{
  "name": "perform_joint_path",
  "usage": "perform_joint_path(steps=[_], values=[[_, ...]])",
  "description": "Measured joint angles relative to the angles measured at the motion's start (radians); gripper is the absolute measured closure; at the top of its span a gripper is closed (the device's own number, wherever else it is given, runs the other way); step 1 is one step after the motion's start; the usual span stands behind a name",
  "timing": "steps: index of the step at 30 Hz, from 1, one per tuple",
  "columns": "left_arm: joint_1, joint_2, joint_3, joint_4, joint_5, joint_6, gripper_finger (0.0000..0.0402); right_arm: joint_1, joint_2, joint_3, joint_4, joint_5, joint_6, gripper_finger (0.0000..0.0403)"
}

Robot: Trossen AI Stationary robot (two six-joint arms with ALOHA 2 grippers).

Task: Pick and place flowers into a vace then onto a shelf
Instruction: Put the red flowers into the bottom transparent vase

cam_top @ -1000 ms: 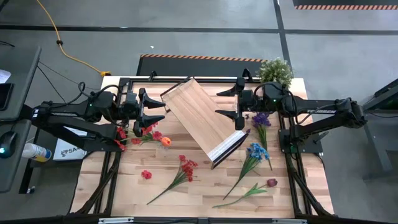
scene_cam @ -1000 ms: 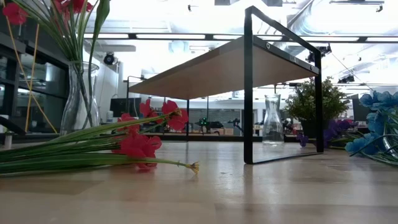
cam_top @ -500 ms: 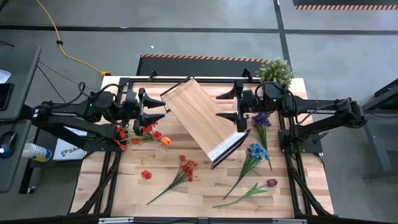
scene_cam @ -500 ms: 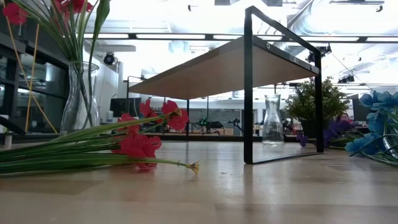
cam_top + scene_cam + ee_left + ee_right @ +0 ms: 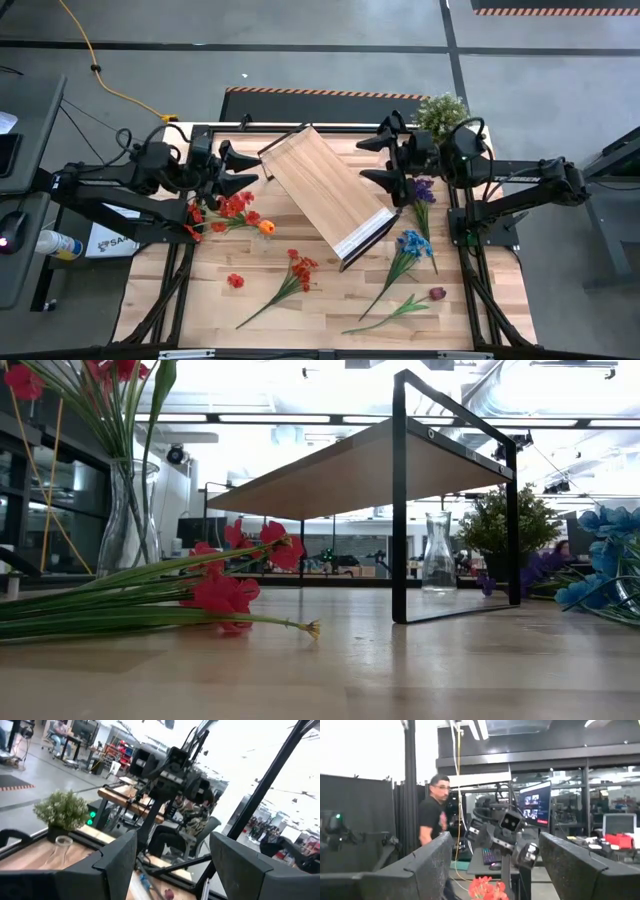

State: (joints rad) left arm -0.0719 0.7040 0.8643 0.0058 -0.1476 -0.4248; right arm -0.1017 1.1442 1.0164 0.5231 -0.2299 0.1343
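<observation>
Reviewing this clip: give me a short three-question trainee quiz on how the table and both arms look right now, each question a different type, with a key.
1. True or false: the left pincer holds a flower.
2. Multiple choice: the shelf lies (A) square to the table edges, (B) skewed diagonally between the two arms, (C) off the table.
3. Fill in: the blue flower lies on the ___ arm's side of the shelf.

Key
1. False: both it and the right pincer are open and empty above the table.
2. B
3. right
</observation>
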Motion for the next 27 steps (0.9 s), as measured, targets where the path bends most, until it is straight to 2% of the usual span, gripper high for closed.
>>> perform_joint_path(steps=[7,14,19,27], values=[[0.0,0.0,0.109,-0.151,0.001,0.046,0.0119,0.001,0.0,0.0,0.038,0.011,0.025,0.0116],[0.0,0.0,0.192,-0.306,-0.001,0.023,0.0119,0.028,0.0,0.0,0.05,-0.006,0.02,0.0116],[0.0,0.001,0.215,-0.398,-0.004,-0.006,0.0119,0.059,0.0,0.0,0.045,-0.005,0.013,0.0116],[0.0,0.017,0.217,-0.514,-0.035,-0.06,0.0119,0.105,0.0,0.0,0.128,-0.005,-0.117,0.0116]])
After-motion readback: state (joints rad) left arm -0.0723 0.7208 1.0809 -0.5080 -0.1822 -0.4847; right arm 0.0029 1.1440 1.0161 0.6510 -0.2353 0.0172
